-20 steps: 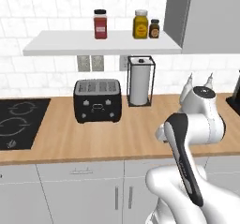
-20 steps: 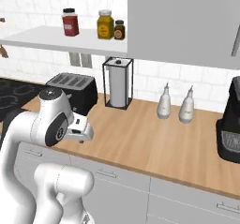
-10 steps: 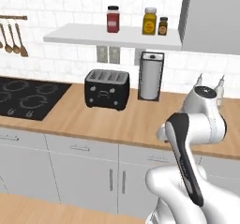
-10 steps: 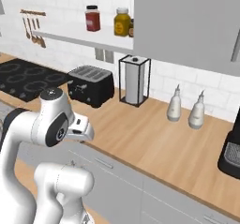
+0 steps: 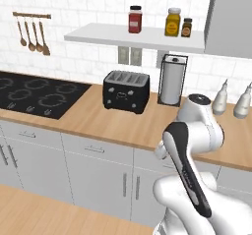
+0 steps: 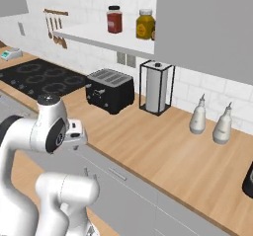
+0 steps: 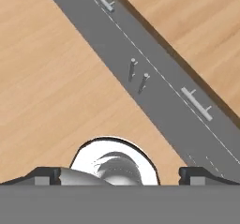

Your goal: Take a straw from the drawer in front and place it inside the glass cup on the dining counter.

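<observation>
Here, along the wooden tabletop: black toaster at centre, paper-towel holder just right of it, two white bottles near the right edge, black cooktop at left. Below the tabletop's front edge, at lower centre, the drawer, shut; further fronts at lower right blocked by the white arm. Jaws released, spread towards the hand view's bottom corners, grasping nothing. Drawer's inside hidden.
</observation>
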Robot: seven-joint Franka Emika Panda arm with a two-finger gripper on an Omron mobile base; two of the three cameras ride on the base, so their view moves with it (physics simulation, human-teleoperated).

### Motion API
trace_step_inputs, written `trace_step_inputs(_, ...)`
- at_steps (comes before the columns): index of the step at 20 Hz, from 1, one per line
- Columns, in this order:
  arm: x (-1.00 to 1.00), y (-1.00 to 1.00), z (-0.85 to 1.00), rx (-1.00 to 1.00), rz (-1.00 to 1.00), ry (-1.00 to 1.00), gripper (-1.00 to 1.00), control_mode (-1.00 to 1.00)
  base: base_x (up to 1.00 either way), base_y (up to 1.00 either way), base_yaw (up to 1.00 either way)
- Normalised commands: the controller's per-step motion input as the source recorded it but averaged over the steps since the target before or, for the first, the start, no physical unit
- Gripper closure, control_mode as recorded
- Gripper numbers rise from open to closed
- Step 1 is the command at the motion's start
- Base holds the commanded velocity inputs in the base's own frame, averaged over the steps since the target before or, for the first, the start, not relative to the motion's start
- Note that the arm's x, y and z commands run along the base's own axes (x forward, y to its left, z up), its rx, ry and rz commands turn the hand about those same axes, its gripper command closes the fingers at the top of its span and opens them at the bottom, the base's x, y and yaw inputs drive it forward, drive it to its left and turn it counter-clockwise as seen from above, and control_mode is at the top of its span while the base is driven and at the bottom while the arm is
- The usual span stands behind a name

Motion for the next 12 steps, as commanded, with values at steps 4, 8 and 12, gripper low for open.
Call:
trace_step_inputs(4, 0.29, 1.00, -0.31, -0.17, 0.34, 0.01, -1.00, -1.00, 0.00, 0.00, 0.00)
trace_step_inputs(8, 0.49, 1.00, -0.09, -0.35, 0.13, 0.20, -1.00, -1.00, 0.00, 0.00, 0.00)
trace_step_inputs(12, 0.73, 1.00, 0.00, -0.41, 0.00, 0.26, -1.00, -1.00, 0.00, 0.00, 0.00)
